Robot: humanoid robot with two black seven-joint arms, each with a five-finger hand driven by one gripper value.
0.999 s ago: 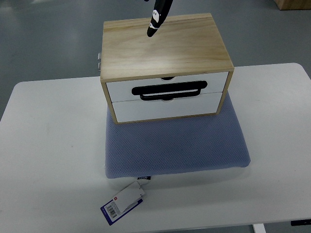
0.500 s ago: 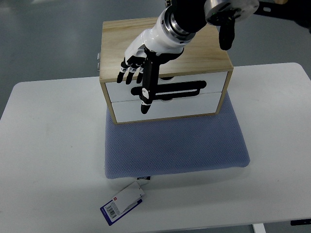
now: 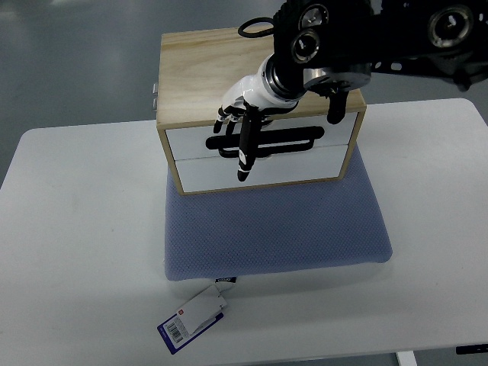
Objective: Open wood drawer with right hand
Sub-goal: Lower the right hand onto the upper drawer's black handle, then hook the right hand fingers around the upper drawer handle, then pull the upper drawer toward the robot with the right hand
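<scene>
Top view shows a wooden box (image 3: 259,72) with two white drawers sitting on the back half of a blue-grey mat (image 3: 274,225), which lies on a white table (image 3: 76,229). Both drawers look closed, fronts flush with the wooden frame. The upper drawer (image 3: 187,142) has a black handle (image 3: 286,142) running across the middle of its front, and the lower drawer (image 3: 282,169) sits right underneath. The right hand (image 3: 242,114) comes in from the upper right on a chunky black arm (image 3: 381,30) that crosses over the top of the box. Its white palm hangs over the front edge of the box, with the black fingers (image 3: 245,145) pointing down over the upper drawer's front at the left part of the handle. One long finger runs straight down past the handle onto the lower drawer's face, while the others look bunched near the handle's left end. Honestly can't tell from this angle whether they're hooked round the handle or just lying against it. A tag with a barcode (image 3: 192,316) hangs off the mat's near edge onto the table.
</scene>
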